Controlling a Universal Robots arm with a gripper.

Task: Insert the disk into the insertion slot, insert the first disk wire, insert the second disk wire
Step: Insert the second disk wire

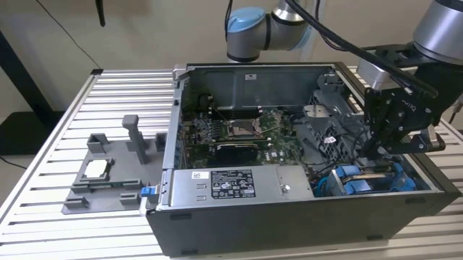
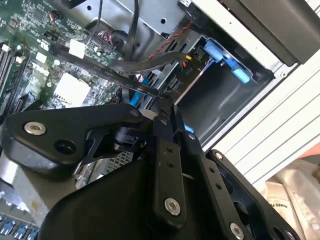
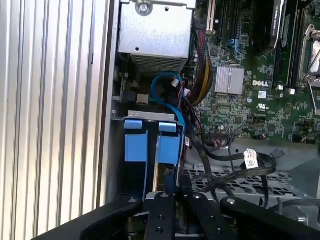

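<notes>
My gripper (image 1: 378,154) reaches down inside the open computer case, just above the insertion slot (image 1: 340,187), a grey cage with blue clips at the case's corner on the exterior view's right. A thin strip that looks like the disk's (image 1: 376,174) edge stands between the blue carrier rails there, and it shows as the disk (image 3: 155,172) in the first wrist view. In the second wrist view the gripper (image 2: 166,102) has its fingers drawn together on the end of a flat black wire (image 2: 100,67). A blue wire (image 3: 167,97) loops above the insertion slot (image 3: 150,116).
A silver power-supply box (image 1: 231,184) lies along the case's near wall, with the motherboard (image 1: 239,132) behind it. Loose black cables (image 3: 235,160) cross the metal bracket beside the cage. A grey holder fixture (image 1: 108,179) sits on the slatted table (image 1: 43,179) at the exterior view's left.
</notes>
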